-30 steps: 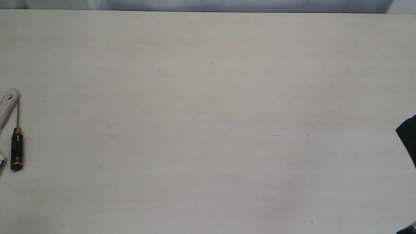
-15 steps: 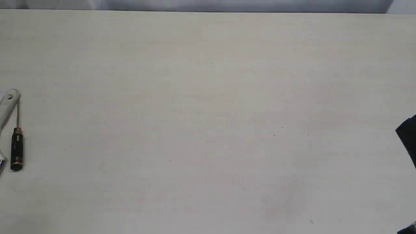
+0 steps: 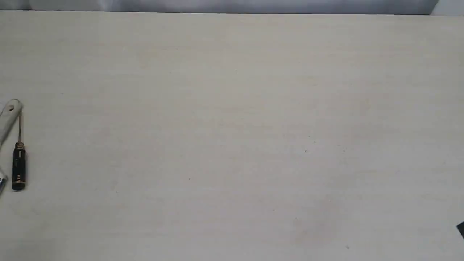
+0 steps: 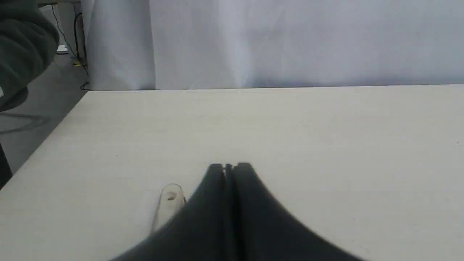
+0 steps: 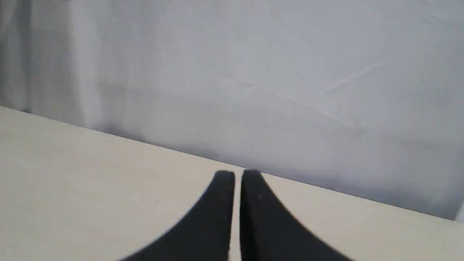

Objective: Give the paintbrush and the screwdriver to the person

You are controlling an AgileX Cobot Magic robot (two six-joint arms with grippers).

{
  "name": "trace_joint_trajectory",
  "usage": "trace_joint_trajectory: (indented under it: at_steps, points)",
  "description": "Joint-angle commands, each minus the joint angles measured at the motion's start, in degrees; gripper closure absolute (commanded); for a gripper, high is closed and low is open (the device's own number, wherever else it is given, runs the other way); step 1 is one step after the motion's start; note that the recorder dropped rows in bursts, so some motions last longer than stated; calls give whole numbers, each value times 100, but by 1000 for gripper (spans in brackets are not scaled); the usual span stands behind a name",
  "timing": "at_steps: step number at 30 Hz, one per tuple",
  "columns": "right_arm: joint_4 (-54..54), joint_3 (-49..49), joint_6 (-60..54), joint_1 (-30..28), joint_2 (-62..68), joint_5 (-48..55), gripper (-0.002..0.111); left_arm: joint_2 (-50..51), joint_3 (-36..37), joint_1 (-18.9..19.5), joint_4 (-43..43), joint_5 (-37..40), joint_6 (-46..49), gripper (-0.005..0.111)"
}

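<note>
The screwdriver (image 3: 19, 166) and the paintbrush (image 3: 8, 121) lie just beside each other at the left edge of the counter (image 3: 232, 127). Both look light and stiff, but the round black handle can probably roll, so you should take it at its middle and the brush on its flat wooden handle. The left jaws and right jaws are both clenched on nothing.

No legible text, label or number anywhere.
</note>
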Motion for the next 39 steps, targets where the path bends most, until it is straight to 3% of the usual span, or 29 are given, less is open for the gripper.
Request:
trace_joint_trajectory:
  at_steps: [1, 8, 13, 39]
  points:
    - [43, 21, -38, -526, -31, 223, 104, -14, 12, -11, 0, -18, -12, 107]
    - [43, 21, -2, -1602, -31, 140, 104, -14, 12, -11, -10, -18, -12, 107]
    - [43, 21, -2, -2045, -31, -15, 104, -14, 12, -11, -10, -18, -12, 107]
    - [43, 21, -2, -2062, -31, -87, 104, -14, 12, -11, -12, -16, -12, 107]
